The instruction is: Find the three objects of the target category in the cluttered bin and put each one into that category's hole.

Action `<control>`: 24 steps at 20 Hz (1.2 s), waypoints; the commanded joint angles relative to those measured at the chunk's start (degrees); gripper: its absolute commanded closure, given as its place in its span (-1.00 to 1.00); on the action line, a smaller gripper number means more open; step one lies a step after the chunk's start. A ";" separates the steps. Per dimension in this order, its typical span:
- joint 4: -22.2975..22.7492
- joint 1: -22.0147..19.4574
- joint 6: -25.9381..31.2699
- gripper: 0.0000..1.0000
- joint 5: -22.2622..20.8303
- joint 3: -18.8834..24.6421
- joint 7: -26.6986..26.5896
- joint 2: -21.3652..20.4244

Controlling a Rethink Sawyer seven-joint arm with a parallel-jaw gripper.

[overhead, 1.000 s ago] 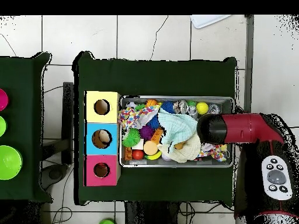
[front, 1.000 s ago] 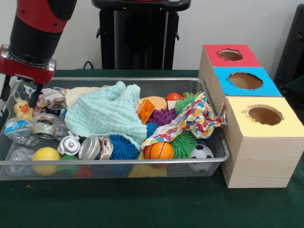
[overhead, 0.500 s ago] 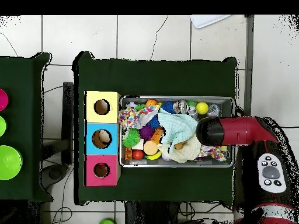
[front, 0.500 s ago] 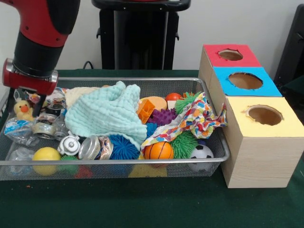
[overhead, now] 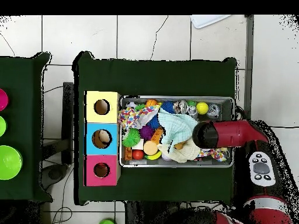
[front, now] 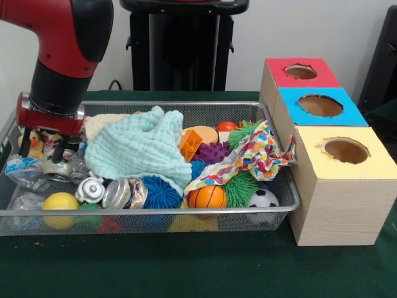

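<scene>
The wire mesh bin (front: 155,104) is full of toys, also in the overhead view (overhead: 175,98). The yellow duck (front: 35,142) sits at its left end. My gripper (front: 42,149) is open and low in the bin, with one finger (front: 24,144) in front of the duck and the other to its right. A cream soft thing (front: 102,124) peeks out behind a mint cloth (front: 139,149); I cannot tell what it is. No tiger shows. The red-topped hole (front: 301,71) is on the far box, and low in the overhead view (overhead: 101,170). There the arm (overhead: 230,134) hides the gripper.
Blue-topped (front: 320,105) and yellow-topped (front: 345,150) holes stand nearer on the same box row. Spiky balls, crushed cans (front: 121,194), a yellow ball (front: 60,203), an orange ball (front: 208,197) and a patterned cloth (front: 254,155) fill the bin.
The arm has moved right in the front view and come down into the bin. The gripper now stands in front of the duck instead of above it.
</scene>
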 commanded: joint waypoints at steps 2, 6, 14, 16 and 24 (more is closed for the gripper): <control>3.33 1.39 4.07 -1.00 -2.58 -1.46 0.76 3.81; 3.04 1.78 5.24 -1.00 -2.95 -2.27 -1.79 3.41; 4.27 1.79 5.78 -1.00 -2.40 -2.60 -4.35 1.87; 4.38 1.99 5.67 -1.00 -2.41 -2.89 -4.27 1.90; 4.56 1.32 6.02 -1.00 -2.29 -2.65 -5.90 2.00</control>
